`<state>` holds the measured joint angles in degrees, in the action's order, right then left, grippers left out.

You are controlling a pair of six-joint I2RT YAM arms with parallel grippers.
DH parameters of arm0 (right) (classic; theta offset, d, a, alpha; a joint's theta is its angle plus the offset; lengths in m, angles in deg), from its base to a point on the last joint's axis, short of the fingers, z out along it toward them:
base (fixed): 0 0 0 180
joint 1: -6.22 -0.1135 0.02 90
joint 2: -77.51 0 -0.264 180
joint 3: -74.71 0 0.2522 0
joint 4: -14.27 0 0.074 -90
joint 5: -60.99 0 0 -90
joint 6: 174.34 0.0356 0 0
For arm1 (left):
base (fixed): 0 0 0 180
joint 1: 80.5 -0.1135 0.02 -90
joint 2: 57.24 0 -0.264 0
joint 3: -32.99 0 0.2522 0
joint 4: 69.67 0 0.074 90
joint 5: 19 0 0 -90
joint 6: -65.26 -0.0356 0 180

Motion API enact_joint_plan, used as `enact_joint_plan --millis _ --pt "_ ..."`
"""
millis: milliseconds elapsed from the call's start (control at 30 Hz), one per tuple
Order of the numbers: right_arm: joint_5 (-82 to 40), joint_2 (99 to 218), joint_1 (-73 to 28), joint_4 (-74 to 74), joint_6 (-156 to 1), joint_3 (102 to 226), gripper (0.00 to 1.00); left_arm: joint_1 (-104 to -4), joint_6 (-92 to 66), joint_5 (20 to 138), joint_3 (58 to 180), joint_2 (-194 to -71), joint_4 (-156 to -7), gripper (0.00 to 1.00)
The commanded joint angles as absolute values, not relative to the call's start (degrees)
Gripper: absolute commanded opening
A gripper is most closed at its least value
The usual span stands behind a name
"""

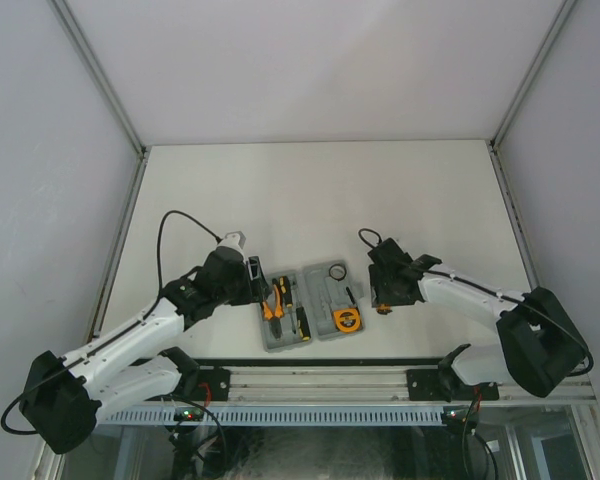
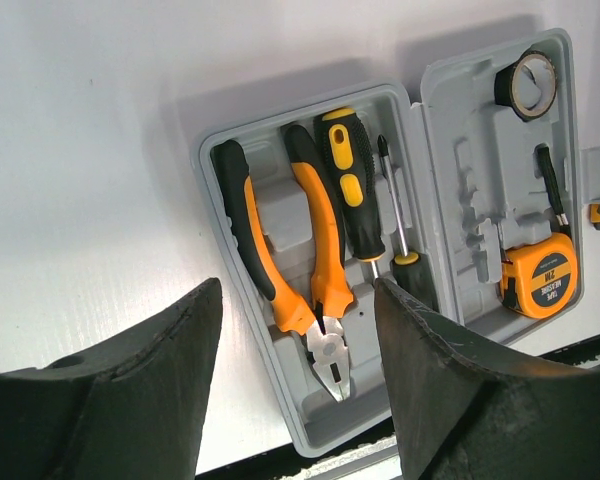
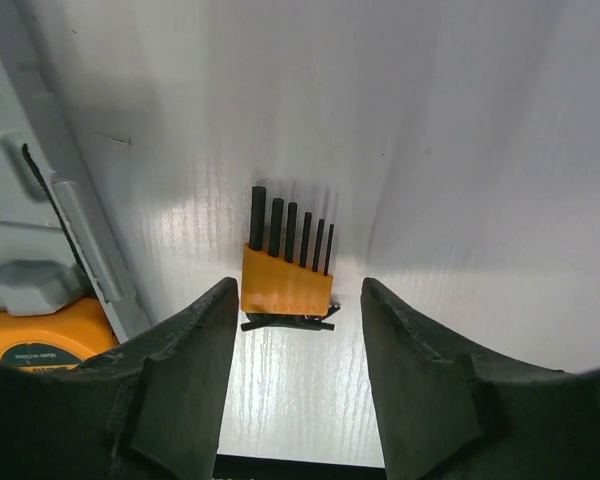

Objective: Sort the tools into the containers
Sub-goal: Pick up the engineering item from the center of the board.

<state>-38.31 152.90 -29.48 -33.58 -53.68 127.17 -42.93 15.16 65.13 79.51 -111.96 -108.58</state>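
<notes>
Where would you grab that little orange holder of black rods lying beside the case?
Grip the bit set by its orange block, from straight above, one finger on each side edge. It lies flat on the table, apart from the grey case; the block is its only solid, straight-sided part, while the black rods are thin and uneven. The right gripper hangs open over it.

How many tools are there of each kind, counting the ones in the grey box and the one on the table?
Pliers: 1
Screwdrivers: 2
Thin dark tool, kind unclear: 1
Tape measure: 1
Dark ring: 1
Black key set in an orange holder: 1
Total: 7
</notes>
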Motion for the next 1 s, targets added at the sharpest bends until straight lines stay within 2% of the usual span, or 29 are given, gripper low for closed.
enact_joint_plan --millis 0,100,267,467,667,967 --pt "-38.4 154.9 -30.5 -31.9 -52.7 128.3 0.51 -43.3 14.4 64.8 80.9 -111.2 -107.7 0.66" --pt "-39.1 156.4 -30.9 -32.4 -52.7 128.6 0.46 -43.3 14.4 65.0 80.9 -111.3 -107.7 0.66" --pt "-39.9 157.2 -31.4 -32.6 -52.4 128.8 0.29 -43.3 14.4 65.1 81.0 -111.3 -107.4 0.66" --pt "-43.8 153.3 -31.5 -33.2 -51.4 128.4 0.16 -43.3 14.5 65.5 81.3 -111.1 -107.1 0.66" --pt "-43.5 144.5 -30.5 -30.6 -49.4 125.7 0.12 -43.3 14.5 67.4 81.6 -108.9 -105.1 0.66" --pt "-35.9 127.7 -33.6 -16.6 -41.5 118.9 0.11 -43.3 17.0 72.6 81.4 -106.0 -96.5 0.67"
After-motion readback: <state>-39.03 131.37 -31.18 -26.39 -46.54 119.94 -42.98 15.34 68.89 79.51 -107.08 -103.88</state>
